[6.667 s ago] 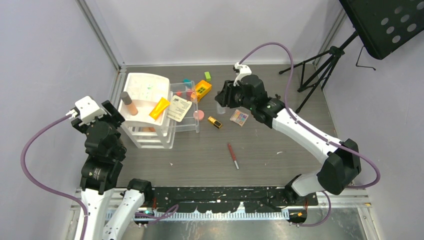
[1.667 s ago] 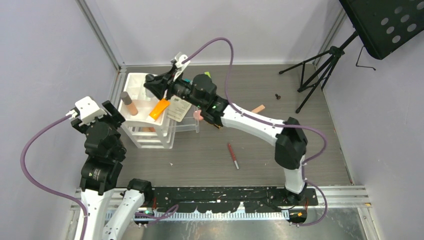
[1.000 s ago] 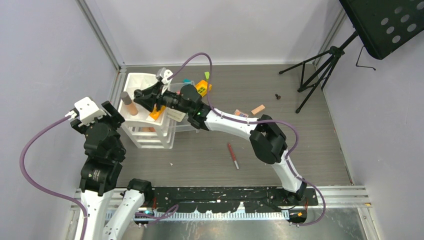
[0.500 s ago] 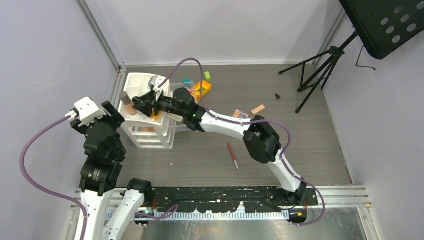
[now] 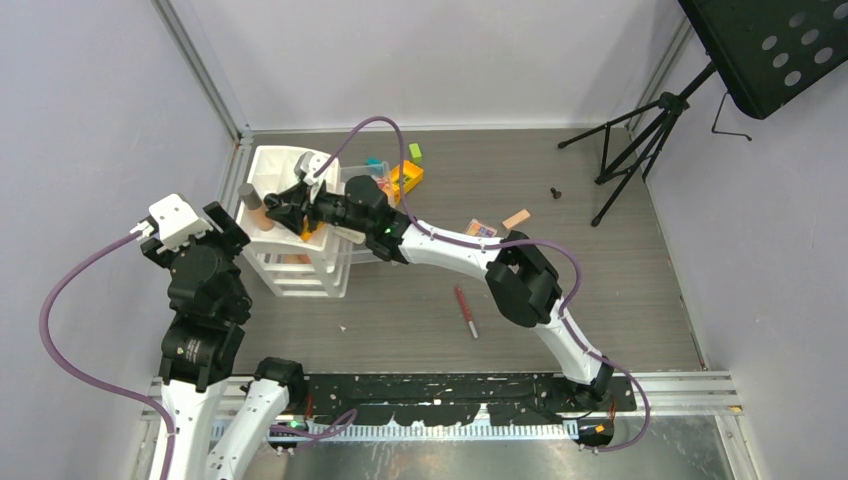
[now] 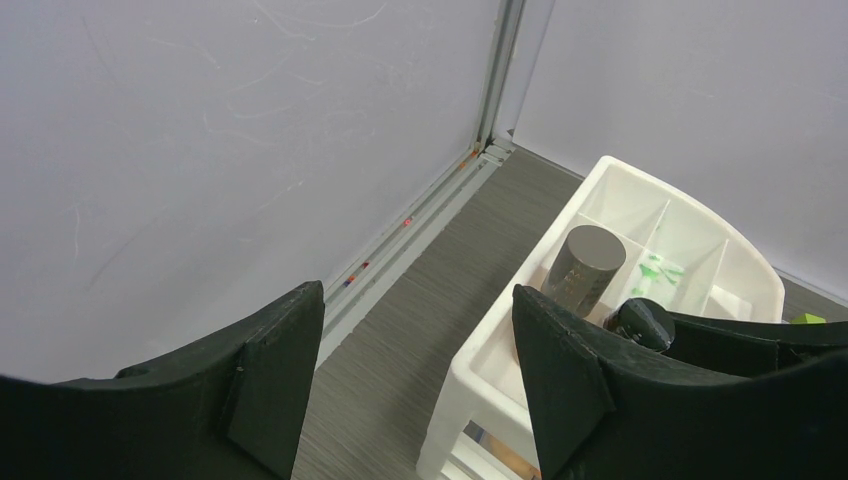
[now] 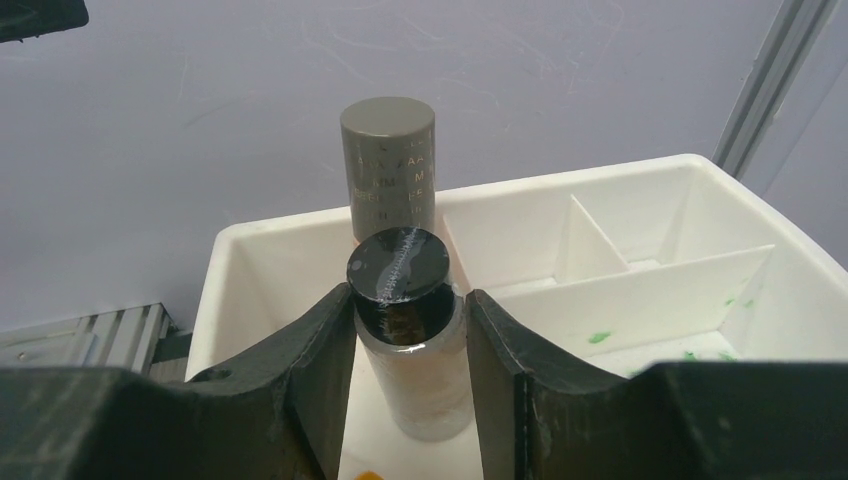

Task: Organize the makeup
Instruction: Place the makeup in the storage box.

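My right gripper [image 5: 283, 207] is opening around a small frosted bottle with a black cap [image 7: 410, 340] that stands upright inside the front left compartment of the white organizer tray [image 5: 272, 163]. A beige tube with a grey cap [image 7: 388, 165] stands just left of it. An orange tube [image 5: 304, 232] lies in the tray under the arm. A red pencil [image 5: 466, 312], an eyeshadow palette [image 5: 478, 229] and a beige tube [image 5: 516, 218] lie on the table. My left gripper [image 6: 415, 390] is open and empty, left of the tray.
The tray [image 6: 690, 215] tops a clear drawer unit [image 5: 300, 275]. A yellow-and-red toy brick [image 5: 405, 177], a green block [image 5: 414, 151] and a teal block [image 5: 375, 162] sit to the right of it. A black tripod [image 5: 640, 130] stands at the back right. Walls close in on the left.
My right arm swung from the table's middle across to the organizer tray with the bottle. In the last half second it stayed practically still. The left arm has not moved.
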Tool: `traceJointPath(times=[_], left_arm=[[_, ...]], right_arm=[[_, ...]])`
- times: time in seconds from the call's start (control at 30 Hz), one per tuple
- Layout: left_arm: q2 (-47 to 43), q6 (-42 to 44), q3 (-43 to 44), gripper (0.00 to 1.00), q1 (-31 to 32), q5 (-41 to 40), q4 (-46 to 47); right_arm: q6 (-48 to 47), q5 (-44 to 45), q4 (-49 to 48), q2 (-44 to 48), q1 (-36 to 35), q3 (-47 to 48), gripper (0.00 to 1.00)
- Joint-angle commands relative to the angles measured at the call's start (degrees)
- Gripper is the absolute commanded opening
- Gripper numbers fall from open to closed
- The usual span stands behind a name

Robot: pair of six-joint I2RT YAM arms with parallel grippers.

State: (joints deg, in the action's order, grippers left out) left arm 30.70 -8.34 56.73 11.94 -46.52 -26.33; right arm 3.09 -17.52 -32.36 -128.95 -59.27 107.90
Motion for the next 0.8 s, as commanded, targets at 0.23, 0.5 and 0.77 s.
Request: traceJointPath(times=[0.23, 0.5, 0.77], left_arm=[[-0.04, 0.43, -0.36, 0.71, 0.18, -0.32, 3.31], [0.06, 0.43, -0.33, 0.71, 0.18, -0.44, 3.42], [0.40, 0.34, -0.31, 0.71, 0.18, -0.55, 3.41]], right_arm=[[-1.34, 0.47, -3.76, 2.04, -0.47, 1.75, 0.55], [-1.36, 0.46, -5.69, 3.85, -0.52, 0.00, 0.62], [-2.75, 2.41, -8.13, 6.78, -0.54, -2.83, 0.71]])
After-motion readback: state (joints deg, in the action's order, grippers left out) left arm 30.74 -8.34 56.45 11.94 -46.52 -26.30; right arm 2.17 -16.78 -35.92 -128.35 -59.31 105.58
